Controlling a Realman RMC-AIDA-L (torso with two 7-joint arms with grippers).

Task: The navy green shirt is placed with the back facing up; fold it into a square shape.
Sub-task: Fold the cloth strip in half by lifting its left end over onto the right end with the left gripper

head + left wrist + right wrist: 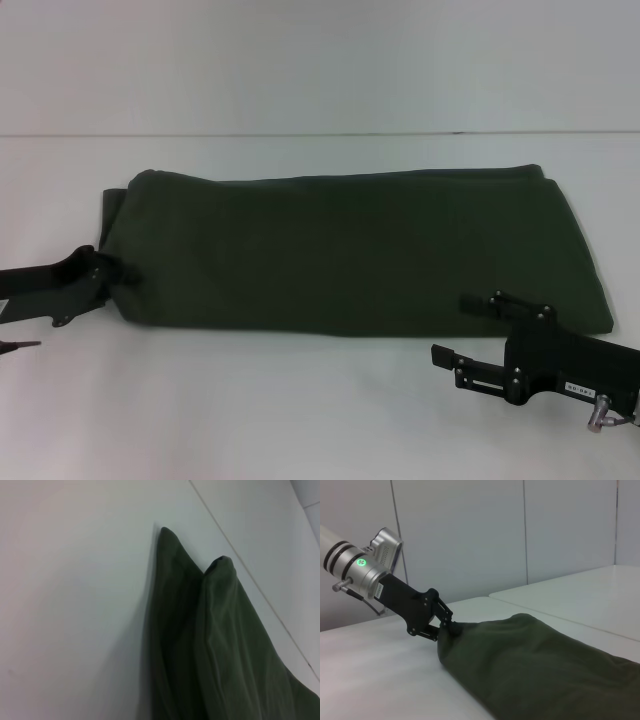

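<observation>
The navy green shirt (350, 250) lies plain side up on the white table, folded into a long band running left to right. My left gripper (122, 270) is at the band's left end, shut on the cloth there; the right wrist view shows this left gripper (444, 625) pinching the bunched end of the shirt (540, 665). In the left wrist view the shirt (215, 645) rises in two folded peaks. My right gripper (457, 328) is open at the band's near right edge, with one finger over the cloth and the other over the table.
The white table (250, 410) stretches in front of the shirt. A seam (300, 134) runs across behind it. In the right wrist view, a white panelled wall (470, 535) stands behind the table.
</observation>
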